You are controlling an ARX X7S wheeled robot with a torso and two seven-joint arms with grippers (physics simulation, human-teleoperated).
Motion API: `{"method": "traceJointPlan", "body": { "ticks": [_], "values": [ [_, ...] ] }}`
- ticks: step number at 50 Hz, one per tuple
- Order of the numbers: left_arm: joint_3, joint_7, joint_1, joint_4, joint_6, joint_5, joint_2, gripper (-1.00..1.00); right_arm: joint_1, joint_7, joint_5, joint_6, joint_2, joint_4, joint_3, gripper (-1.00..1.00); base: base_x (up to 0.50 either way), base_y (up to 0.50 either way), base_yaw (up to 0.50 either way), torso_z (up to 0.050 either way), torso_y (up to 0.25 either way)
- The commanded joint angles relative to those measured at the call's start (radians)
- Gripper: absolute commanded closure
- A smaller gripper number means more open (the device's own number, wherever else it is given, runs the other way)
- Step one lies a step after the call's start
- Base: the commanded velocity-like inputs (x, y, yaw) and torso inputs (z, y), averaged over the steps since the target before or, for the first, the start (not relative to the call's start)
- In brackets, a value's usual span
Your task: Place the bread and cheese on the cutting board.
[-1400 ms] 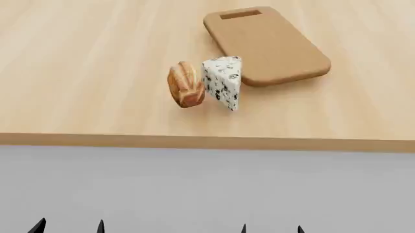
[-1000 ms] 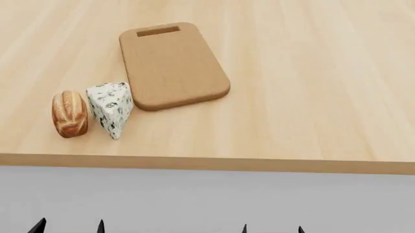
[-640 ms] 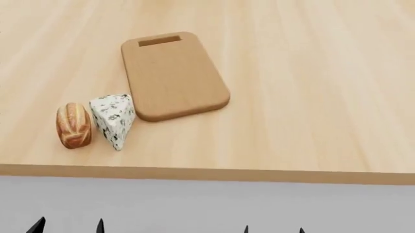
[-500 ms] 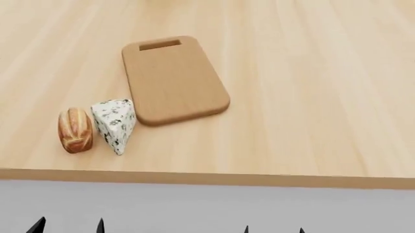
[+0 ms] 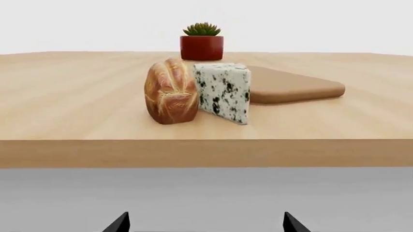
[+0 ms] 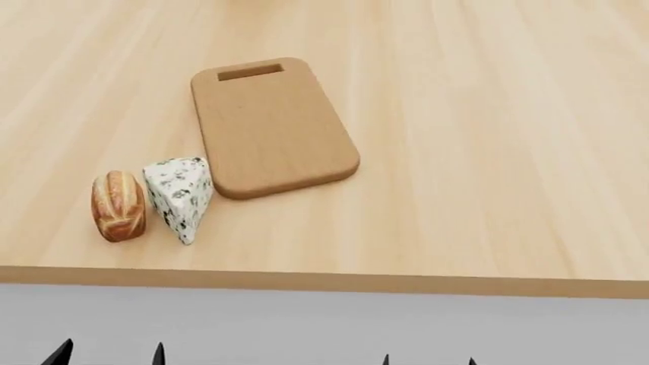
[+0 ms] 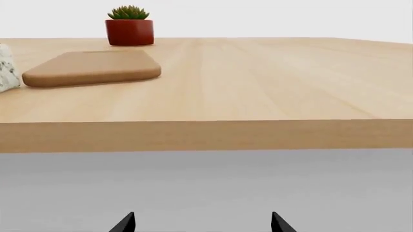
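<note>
The bread [image 6: 118, 205] lies on the tabletop near its front left edge, with the cheese [image 6: 179, 195] touching its right side. The cutting board [image 6: 270, 125] lies just behind and right of the cheese, with nothing on it, slot handle at the far end. In the left wrist view the bread [image 5: 171, 92], cheese [image 5: 223, 92] and board [image 5: 293, 89] show ahead. The right wrist view shows the board [image 7: 90, 67] and a sliver of cheese [image 7: 7, 67]. My left gripper [image 6: 109, 354] and right gripper [image 6: 428, 359] are open and empty, below the table's front edge.
A red pot with a succulent [image 5: 202, 41] stands at the back of the table behind the board; it also shows in the right wrist view [image 7: 129, 26]. The light wooden tabletop [image 6: 487, 137] stretches right of the board. The table's front edge [image 6: 324, 278] lies between the grippers and the food.
The head view has shifted: the bread, cheese and board moved left and then lower in the picture. The things themselves have not moved on the table. The gripper tips stay in place.
</note>
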Motion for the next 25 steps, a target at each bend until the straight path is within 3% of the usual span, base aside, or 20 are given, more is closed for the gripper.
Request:
{"method": "traceJointPlan", "body": {
  "ticks": [1,6,7,8,25],
  "values": [
    [0.002,-0.022,-0.011,-0.022,-0.004,-0.017,-0.005,-1.00,0.002,0.013,0.013,-0.005,0.010,0.006,-0.011,-1.00,0.00,0.00,0.00,0.000,0.000],
    [0.020,-0.040,-0.013,-0.030,-0.024,0.010,-0.013,-1.00,0.003,0.017,0.016,-0.008,0.014,0.009,-0.016,-1.00,0.00,0.00,0.00,0.000,0.000],
    [-0.069,0.030,0.089,0.354,-0.240,-0.246,-0.045,-1.00,0.222,0.279,0.460,0.240,0.404,-0.290,-0.538,-1.00,0.02,0.00,0.00,0.000,0.000],
    [-0.111,0.093,0.000,-0.013,-0.034,0.119,0.097,-1.00,-0.004,-0.111,-0.098,0.002,-0.095,0.007,0.115,-1.00,0.00,0.00,0.00,0.000,0.000],
    [-0.083,0.035,-0.016,0.000,-0.060,0.044,0.058,-1.00,-0.005,-0.034,-0.072,0.054,-0.043,-0.049,0.058,-1.00,0.00,0.00,0.00,0.000,0.000]
  ]
}}
